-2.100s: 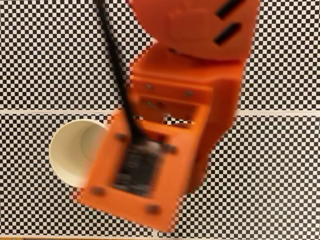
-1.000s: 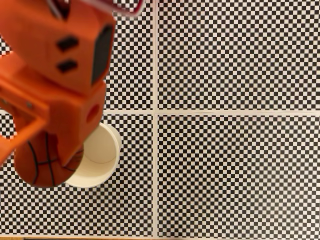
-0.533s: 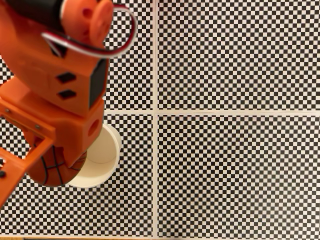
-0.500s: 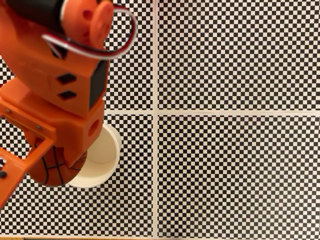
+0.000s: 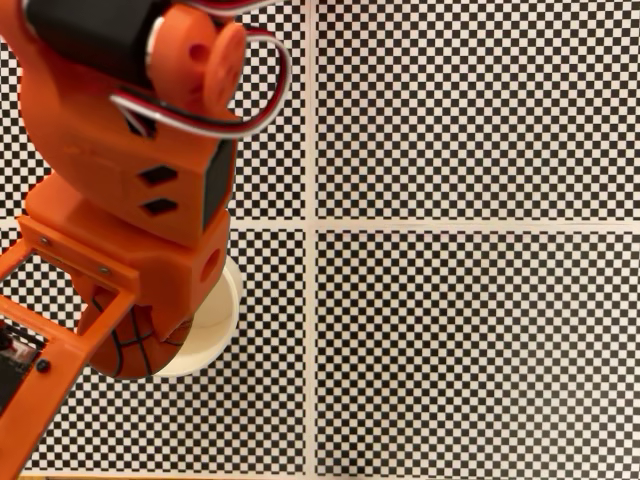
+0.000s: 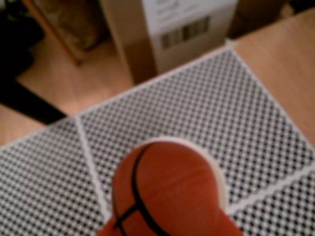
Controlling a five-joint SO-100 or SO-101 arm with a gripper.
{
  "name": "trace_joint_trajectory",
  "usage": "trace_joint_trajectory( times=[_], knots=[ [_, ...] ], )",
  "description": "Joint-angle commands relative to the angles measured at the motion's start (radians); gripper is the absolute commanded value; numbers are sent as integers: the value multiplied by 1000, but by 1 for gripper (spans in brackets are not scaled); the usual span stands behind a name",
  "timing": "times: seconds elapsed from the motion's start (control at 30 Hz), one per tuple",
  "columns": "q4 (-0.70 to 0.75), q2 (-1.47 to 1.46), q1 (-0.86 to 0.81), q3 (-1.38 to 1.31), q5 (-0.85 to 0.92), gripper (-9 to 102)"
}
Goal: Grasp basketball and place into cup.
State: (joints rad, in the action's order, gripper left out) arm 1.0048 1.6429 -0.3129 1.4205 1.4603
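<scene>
In the fixed view the gripper (image 5: 140,335) sits in the lower left of the frame, its orange body reaching down from the upper left, and it is closed on the ball (image 5: 138,348), which shows through the frame of the jaw as an orange-brown curve with black seams. The ball hangs over the left part of the cup (image 5: 222,322), whose cream rim and pale inside show as a crescent just right of the gripper; whether ball and cup touch cannot be told. In the wrist view the ball (image 6: 167,189) fills the lower middle of the frame, blurred, with a black seam curving down its left side, and a thin white arc of the cup's rim (image 6: 219,179) shows around its top and right edge, so the ball is above the cup's mouth. The arm (image 5: 130,150) covers the upper left of the fixed view, with a black motor at the top and red and white wires (image 5: 255,110) looping out to its right. Under everything lies a black-and-white checkered mat (image 5: 470,340) crossed by pale lines. In the wrist view, beyond the mat's far edge, a cardboard box (image 6: 182,29) with a barcode label stands at the top, and bare wood (image 6: 280,54) shows at the right.
</scene>
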Motion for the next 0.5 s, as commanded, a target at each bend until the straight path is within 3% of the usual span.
trace_joint_trajectory(
  times=[0.0, 0.27, 0.47],
  knots=[
    [-17, 3, 0, -18, -11, 0],
    [-15, -6, -25, -29, 14, 0],
    [-17, -20, -18, -43, 8, 10]
  ],
)
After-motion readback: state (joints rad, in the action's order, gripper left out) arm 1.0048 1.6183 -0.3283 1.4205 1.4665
